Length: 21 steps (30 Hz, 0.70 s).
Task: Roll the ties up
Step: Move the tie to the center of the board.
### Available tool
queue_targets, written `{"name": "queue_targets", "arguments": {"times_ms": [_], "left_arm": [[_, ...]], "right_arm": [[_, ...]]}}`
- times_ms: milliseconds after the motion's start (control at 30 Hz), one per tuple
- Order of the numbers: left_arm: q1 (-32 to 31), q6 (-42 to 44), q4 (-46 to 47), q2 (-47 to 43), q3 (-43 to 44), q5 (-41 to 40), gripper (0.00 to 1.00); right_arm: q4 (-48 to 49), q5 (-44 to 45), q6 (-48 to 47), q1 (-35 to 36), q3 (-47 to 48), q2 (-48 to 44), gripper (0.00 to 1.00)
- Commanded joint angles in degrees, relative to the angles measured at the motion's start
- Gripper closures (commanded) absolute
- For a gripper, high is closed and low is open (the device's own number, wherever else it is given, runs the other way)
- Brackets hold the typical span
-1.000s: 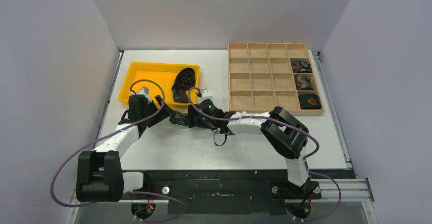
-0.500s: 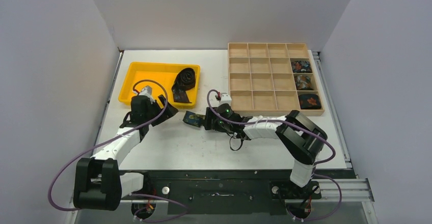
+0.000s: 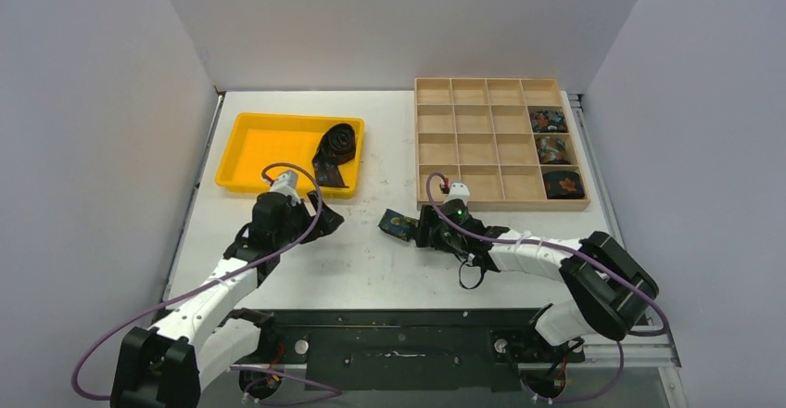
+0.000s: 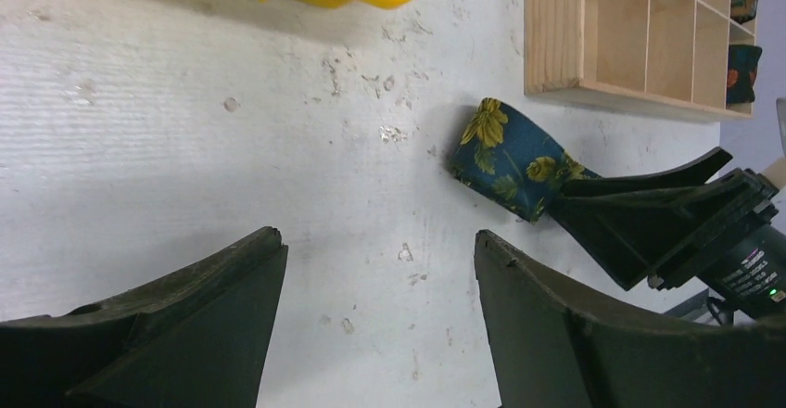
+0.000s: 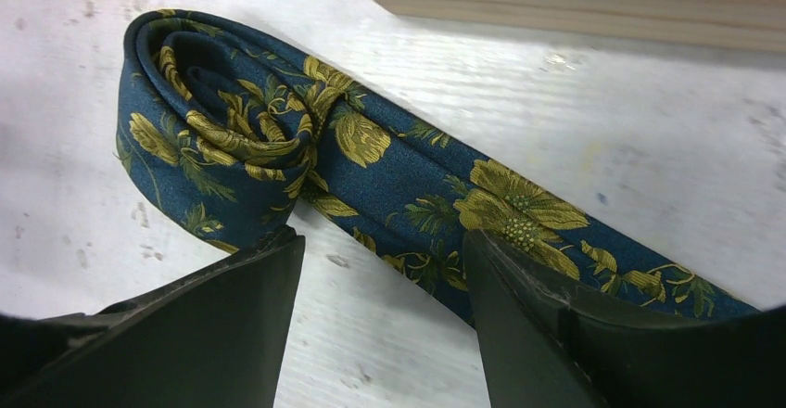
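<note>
A navy tie with yellow flowers is rolled into a coil, and a flat tail runs off to the right. My right gripper is part open with it at the very fingertips: one tip on the coil, the other over the tail. It sits on the table just in front of the wooden box's near left corner, and the left wrist view shows this tie sticking out of the right gripper. My left gripper is open over bare table, left of the tie. A black tie lies coiled in the yellow tray.
The wooden compartment box stands at the back right, with three rolled ties in its right column. The yellow tray sits at the back left. The black tie's end hangs over the tray's near right edge.
My right gripper has moved the rolled navy tie to the right, from beside the left gripper to near the box's front left corner. The left gripper has shifted right and closer to me.
</note>
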Motion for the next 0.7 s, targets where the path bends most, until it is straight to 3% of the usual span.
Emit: {"name": "queue_targets", "arguments": {"times_ms": [0,267,667], "left_arm": [[-4.5,-2.73,1.84,-1.92,-0.57,-3.06,0.28],[-12.92,-3.11,1.28,-1.3,-0.03,-7.7,0.28],[-14.71,-4.33,1.22,-2.54,-0.32,-8.64,0.29]], "right_arm": [[-8.49,1.03,-1.81,-2.73,-2.26,-4.29,0.35],[-12.82,-0.51,-3.3,-8.6,-4.96,-11.26,0.34],[-16.86,-0.24,-4.65,-10.19,-2.87,-15.98,0.29]]}}
